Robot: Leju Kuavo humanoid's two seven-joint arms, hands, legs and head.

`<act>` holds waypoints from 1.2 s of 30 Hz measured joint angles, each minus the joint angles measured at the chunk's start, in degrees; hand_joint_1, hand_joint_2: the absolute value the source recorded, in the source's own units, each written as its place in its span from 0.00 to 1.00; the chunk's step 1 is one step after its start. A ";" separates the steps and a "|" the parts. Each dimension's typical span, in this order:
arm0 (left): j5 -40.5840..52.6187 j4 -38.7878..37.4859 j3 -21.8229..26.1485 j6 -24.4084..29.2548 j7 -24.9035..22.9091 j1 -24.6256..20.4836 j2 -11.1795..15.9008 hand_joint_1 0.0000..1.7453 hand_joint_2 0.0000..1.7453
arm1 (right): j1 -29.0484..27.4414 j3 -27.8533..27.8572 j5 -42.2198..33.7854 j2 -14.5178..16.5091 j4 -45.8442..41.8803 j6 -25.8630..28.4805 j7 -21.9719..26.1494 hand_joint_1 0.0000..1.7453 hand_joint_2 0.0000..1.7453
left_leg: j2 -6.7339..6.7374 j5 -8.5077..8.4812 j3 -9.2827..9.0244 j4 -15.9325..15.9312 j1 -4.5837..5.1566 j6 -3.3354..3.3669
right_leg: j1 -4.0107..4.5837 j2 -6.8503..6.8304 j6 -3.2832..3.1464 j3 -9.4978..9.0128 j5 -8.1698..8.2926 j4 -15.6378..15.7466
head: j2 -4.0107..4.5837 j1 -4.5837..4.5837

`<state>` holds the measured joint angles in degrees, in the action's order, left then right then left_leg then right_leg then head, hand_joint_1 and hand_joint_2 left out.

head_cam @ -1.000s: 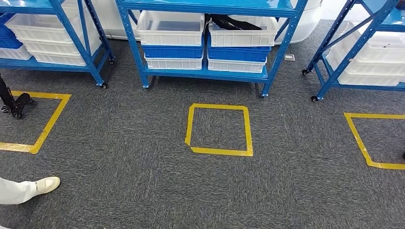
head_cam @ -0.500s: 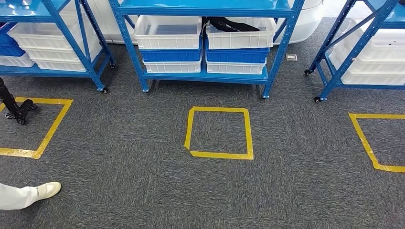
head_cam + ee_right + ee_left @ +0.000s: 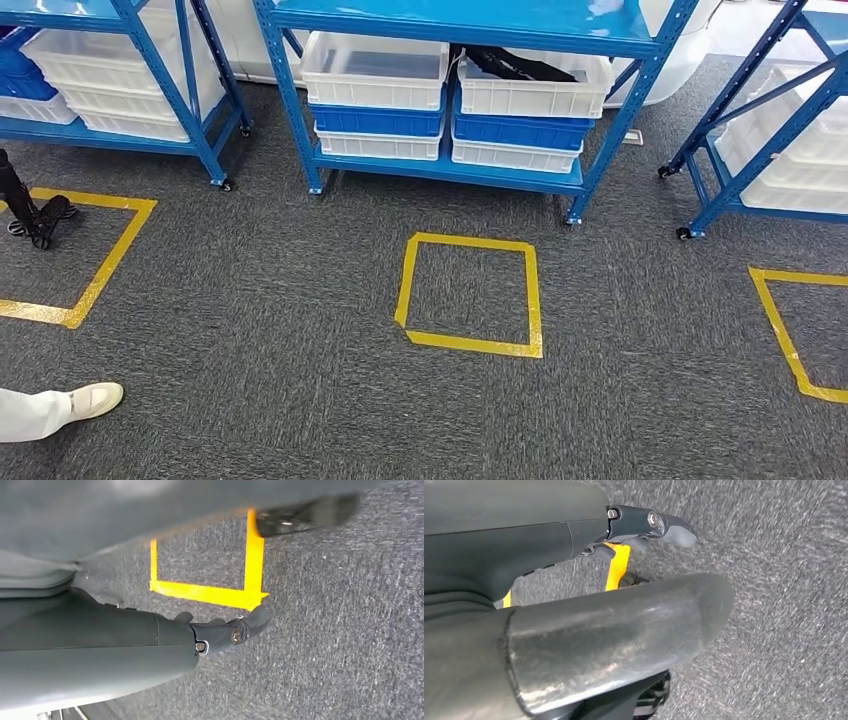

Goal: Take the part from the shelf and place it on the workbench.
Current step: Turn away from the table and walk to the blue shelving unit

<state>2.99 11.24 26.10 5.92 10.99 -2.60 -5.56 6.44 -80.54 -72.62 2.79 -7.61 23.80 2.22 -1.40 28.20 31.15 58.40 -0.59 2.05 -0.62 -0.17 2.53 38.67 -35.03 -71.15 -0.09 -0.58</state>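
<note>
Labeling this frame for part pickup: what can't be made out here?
- Part: dark item in the right bin, head view; shelf board and bin wall hide most of it.
- Left bin: contents unclear, head view.
- Left robot hand: thumb fills the left wrist view, finger spread hidden.
- Right robot hand: right wrist view, own cover blocks the fingers.
- Person: cut by the edge.

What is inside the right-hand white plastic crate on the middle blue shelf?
The white plastic crate holds a dark black object lying near its back. The blue metal shelf board above covers the rest.
</note>
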 joint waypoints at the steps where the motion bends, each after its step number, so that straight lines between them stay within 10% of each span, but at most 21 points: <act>1: 0.00 -0.01 0.00 0.00 -0.02 0.08 -0.05 0.00 0.00 | -0.10 0.00 -0.01 -0.03 0.00 0.01 -0.01 0.00 0.00 | -0.12 0.67 -0.88 -0.01 -0.03 -0.19 | -0.09 -0.01 0.68 -0.41 2.45 3.50 | 0.00 0.03; 4: 0.00 -0.01 0.01 0.00 -0.03 0.15 -0.15 0.00 0.00 | -0.25 0.00 -0.02 -0.05 -0.01 0.02 -0.01 0.00 0.00 | -0.24 2.68 -2.55 -0.18 0.22 -1.13 | 0.03 -0.23 0.63 -2.08 9.42 11.39 | 0.00 0.02; 8: 0.00 0.01 0.00 0.00 -0.05 0.07 -0.10 0.00 0.00 | -0.18 0.00 -0.03 -0.06 -0.01 0.05 -0.01 0.00 0.00 | 0.23 3.10 -3.34 1.56 0.29 -2.34 | -0.19 -0.05 -2.22 -4.28 9.84 12.37 | 0.00 -0.21; 14: 0.02 -0.01 0.00 0.00 -0.06 0.14 -0.14 0.00 0.00 | -0.27 0.00 -0.05 -0.11 0.02 0.09 -0.01 0.00 0.00 | 0.96 8.23 8.37 15.65 0.04 -3.24 | -0.09 0.21 -3.55 -8.71 6.65 12.60 | 0.00 -0.63; 19: 0.04 -0.02 0.04 0.02 -0.13 0.41 -0.06 0.00 0.00 | -0.32 0.00 -0.07 -0.02 0.02 0.09 -0.21 0.00 0.00 | 1.22 -2.98 7.02 3.38 0.53 -1.73 | 0.23 0.44 -2.66 -12.64 3.12 12.96 | 0.00 -0.63; 22: 0.09 -0.02 0.04 0.02 -0.21 0.33 -0.09 0.00 0.00 | -0.11 0.00 -0.08 0.07 0.02 0.09 -0.37 0.00 0.00 | 1.07 -3.62 5.26 1.64 0.73 -0.77 | 0.40 0.44 -1.19 -14.10 3.03 12.88 | 0.00 -0.72; 25: 0.09 -0.01 0.04 0.00 -0.18 0.25 -0.16 0.00 0.00 | 0.07 0.00 -0.08 0.06 0.02 0.09 -0.39 0.00 0.00 | 0.93 -3.07 3.02 0.31 0.27 0.18 | 0.30 0.43 -0.46 -10.16 3.64 5.94 | 0.00 -0.42; 29: 0.21 -0.01 0.04 0.00 -0.19 0.15 -0.11 0.00 0.00 | 0.11 0.00 -0.14 0.05 0.02 0.09 -0.42 0.00 0.00 | 0.46 -0.85 0.56 0.00 0.25 0.38 | -0.07 0.42 -0.59 -1.20 -0.79 -2.53 | 0.00 -0.24; 31: 0.37 -0.01 0.04 0.00 -0.24 0.23 -0.15 0.00 0.00 | -0.07 0.00 -0.27 0.02 0.02 0.09 -0.44 0.00 0.00 | 0.16 0.55 -1.32 0.00 0.16 0.09 | -0.27 0.39 0.54 -0.79 0.97 2.00 | 0.00 -0.22; 33: 0.50 -0.02 0.04 0.01 -0.27 0.29 -0.18 0.00 0.00 | -0.30 0.00 -0.40 0.00 0.02 0.07 -0.44 0.00 0.00 | 0.03 2.08 -2.92 -0.01 0.14 -0.47 | -0.36 0.07 1.66 -2.00 6.56 8.77 | 0.00 -0.16; 36: 0.54 -0.01 0.04 0.02 -0.28 0.11 -0.11 0.00 0.00 | -0.13 -0.02 -0.45 0.06 0.01 0.03 -0.42 0.00 0.00 | 0.09 3.53 -4.68 -0.08 0.40 -1.57 | -0.07 -0.29 -0.15 -3.23 9.44 12.11 | 0.00 -0.26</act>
<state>3.53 11.23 26.14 5.94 10.71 -2.48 -5.67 6.31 -80.56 -73.07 2.85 -7.60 23.83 1.80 -1.31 31.73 26.48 58.32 -0.19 0.49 -0.70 -0.46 2.38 35.43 -25.59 -59.03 -0.09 -0.84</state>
